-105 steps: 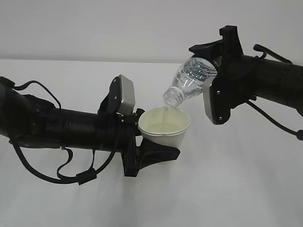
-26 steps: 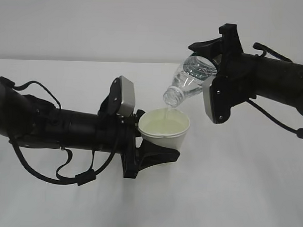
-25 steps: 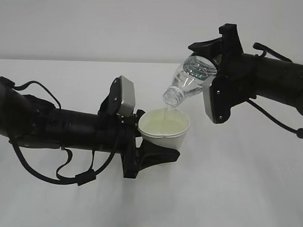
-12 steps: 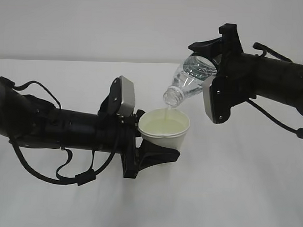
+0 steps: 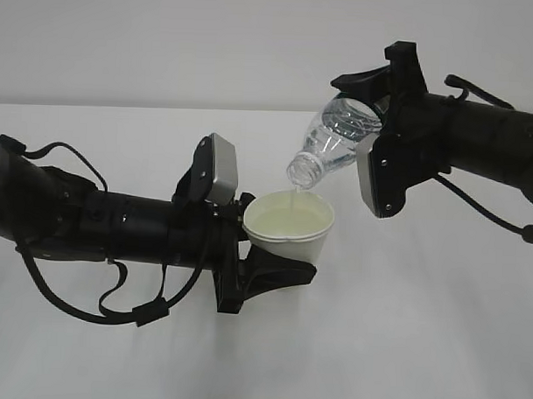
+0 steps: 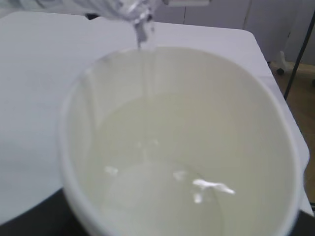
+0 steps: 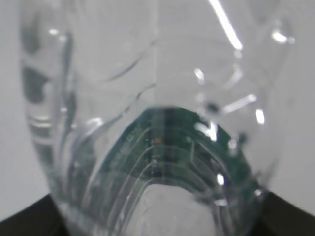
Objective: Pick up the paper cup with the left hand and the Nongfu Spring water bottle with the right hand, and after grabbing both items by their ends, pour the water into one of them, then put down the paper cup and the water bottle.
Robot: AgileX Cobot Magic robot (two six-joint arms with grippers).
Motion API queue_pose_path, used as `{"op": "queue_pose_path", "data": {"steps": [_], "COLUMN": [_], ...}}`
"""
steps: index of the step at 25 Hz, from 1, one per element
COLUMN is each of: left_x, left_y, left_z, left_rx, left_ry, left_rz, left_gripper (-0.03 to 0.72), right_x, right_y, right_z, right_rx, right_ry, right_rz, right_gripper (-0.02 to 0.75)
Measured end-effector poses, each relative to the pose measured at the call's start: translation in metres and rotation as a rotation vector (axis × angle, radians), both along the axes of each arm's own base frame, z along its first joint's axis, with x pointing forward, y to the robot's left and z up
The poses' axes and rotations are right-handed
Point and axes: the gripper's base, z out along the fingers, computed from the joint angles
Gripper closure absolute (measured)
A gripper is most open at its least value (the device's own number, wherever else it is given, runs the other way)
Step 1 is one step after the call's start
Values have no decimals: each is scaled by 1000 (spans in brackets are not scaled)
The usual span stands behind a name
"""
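Bottle (image 5: pixel 337 141) tilts over cup (image 5: pixel 289 227) between fingers (image 5: pixel 273 274).

We lose the bottle's (image 5: pixel 339 136) base behind the right tool (image 5: pixel 387 125), and its label lettering is a blur up close (image 7: pixel 167 142). The cup's (image 5: pixel 289 227) lower wall hides behind the left tool (image 5: pixel 265 252); beside the cup, both arms run off frame.

White paper cup (image 5: pixel 289 227), pale cream inside. Clear ribbed bottle (image 5: pixel 336 142), dark green label showing through plastic. Colourless water (image 6: pixel 147 182) in cup. Black arms, grey-silver plate (image 5: pixel 222 169) on left one. White tabletop (image 5: pixel 419 345), pale grey wall.
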Motion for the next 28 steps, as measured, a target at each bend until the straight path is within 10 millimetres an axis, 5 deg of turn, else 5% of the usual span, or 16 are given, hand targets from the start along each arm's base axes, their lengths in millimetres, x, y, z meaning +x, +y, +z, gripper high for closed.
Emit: {"op": "queue_pose_path", "data": {"steps": [28], "left_x": [2], "left_y": [0], "left_z": [1], "left_rx": [-10], "left_ry": [5], "left_rz": [19], "left_gripper": [229], "right_x": [-3], "right_y": [0], "right_z": [-3], "right_rx": [86], "right_ry": [62], "right_rz": [-15], "right_gripper": [272]}}
